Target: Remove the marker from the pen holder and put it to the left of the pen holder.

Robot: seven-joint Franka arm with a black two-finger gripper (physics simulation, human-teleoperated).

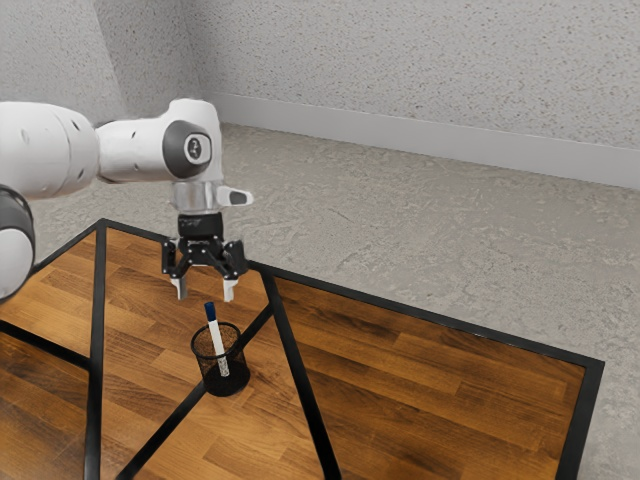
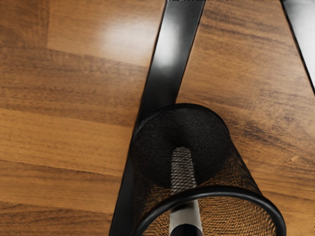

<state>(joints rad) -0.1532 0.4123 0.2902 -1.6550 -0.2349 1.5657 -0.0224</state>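
Black two-finger gripper (image 1: pixel 205 296), spread, above a white marker (image 1: pixel 217 342) tilted in a cylindrical black mesh pen holder (image 1: pixel 233 381); best centre on its blue cap (image 1: pixel 210 312), pinch, lift clear.

Some bits are cut off
My wrist view's edge chops the marker (image 2: pixel 185 216) and pen holder (image 2: pixel 234 191); the exterior view's chops the surface (image 1: pixel 450 400).

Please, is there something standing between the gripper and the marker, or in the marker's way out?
Nothing visible stands between the open gripper and the marker below it. The pen holder surrounds the marker's lower part, blocking it sideways; the way upward looks free.
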